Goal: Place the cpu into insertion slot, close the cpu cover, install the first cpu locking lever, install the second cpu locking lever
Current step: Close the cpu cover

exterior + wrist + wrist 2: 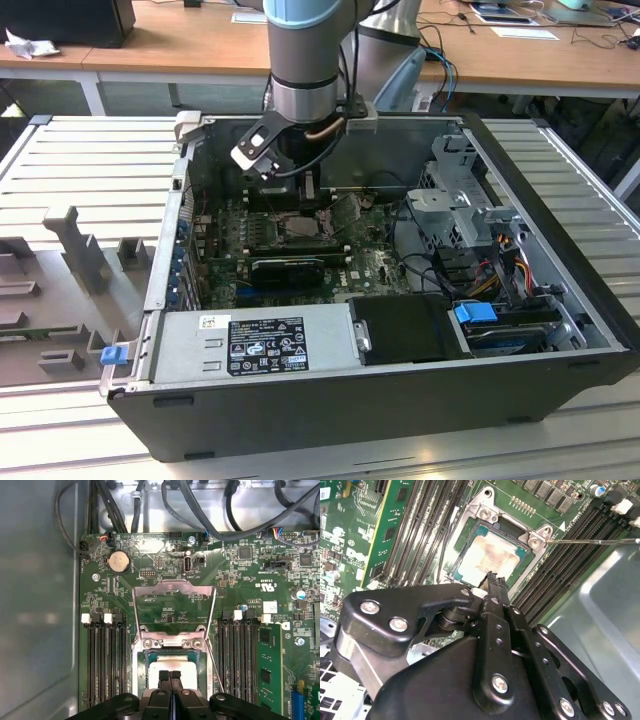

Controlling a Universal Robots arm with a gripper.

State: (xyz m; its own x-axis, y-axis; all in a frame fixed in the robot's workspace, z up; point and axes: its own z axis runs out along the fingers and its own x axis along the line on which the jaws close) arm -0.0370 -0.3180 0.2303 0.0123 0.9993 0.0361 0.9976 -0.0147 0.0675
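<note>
The cpu (490, 555) lies flat in the insertion slot (451, 562) of the green motherboard, its pale metal top smeared; in the first wrist view the cpu (172, 666) shows just beyond my fingertips. The cpu cover (175, 584), a thin metal frame with a big window, stands swung back from the socket. A thin wire lever (595, 541) sticks out beside the socket. My gripper (171, 675) is shut, fingertips together with nothing between them, right over the cpu's near edge. In the exterior view my gripper (292, 195) reaches down into the case over the insertion slot (297, 228).
The motherboard sits in an open black computer case (560, 330) lying on its side. Long black memory slots (105, 665) flank the socket on both sides. A black expansion card (290, 268), a power supply (250, 340), a drive cage (465, 200) and loose cables (210, 510) crowd the case.
</note>
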